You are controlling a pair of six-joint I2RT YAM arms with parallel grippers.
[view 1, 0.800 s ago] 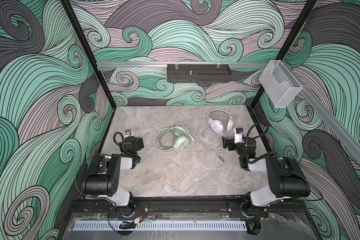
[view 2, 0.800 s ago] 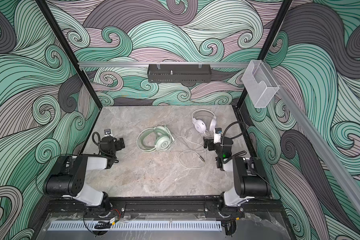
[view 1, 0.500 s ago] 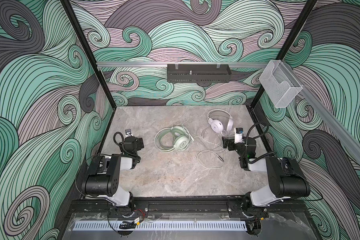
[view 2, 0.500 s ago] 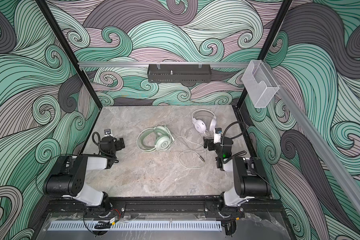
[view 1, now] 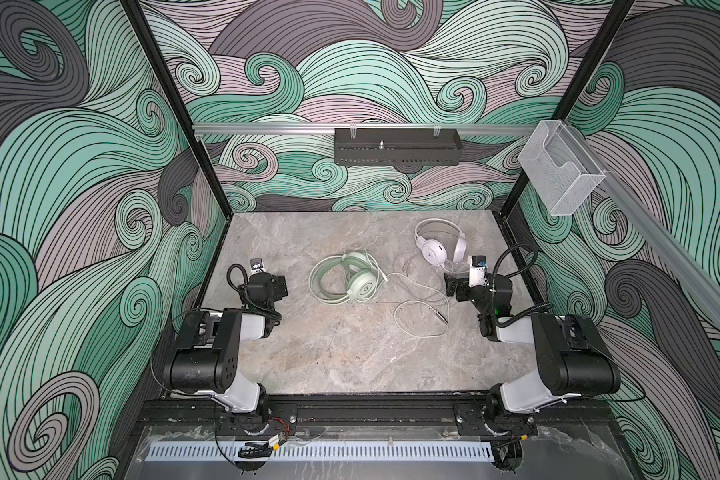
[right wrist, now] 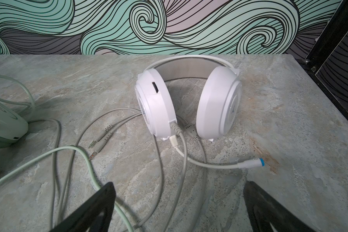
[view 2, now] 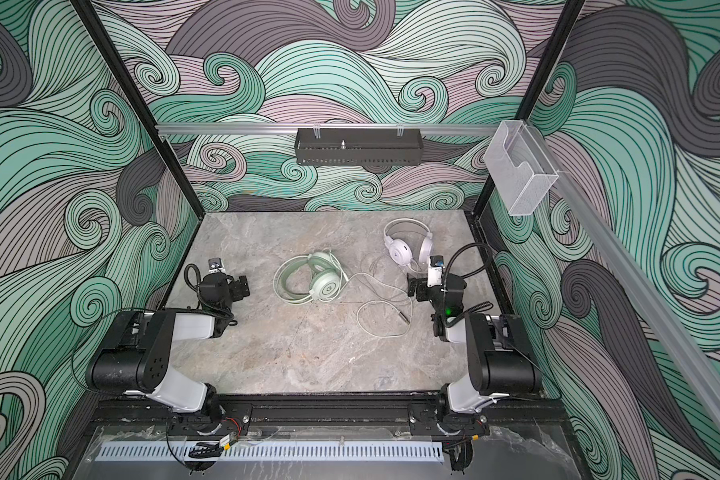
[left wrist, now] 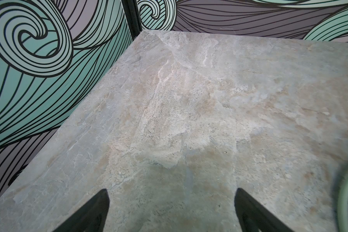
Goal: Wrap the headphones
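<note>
white headphones (right wrist: 155, 104) lie just beyond the spread right jaws.

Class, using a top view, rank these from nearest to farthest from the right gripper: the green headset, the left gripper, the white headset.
1. The white headset, just beyond the right gripper, far right.
2. The green headset, mid-table.
3. The left gripper, left side.
</note>
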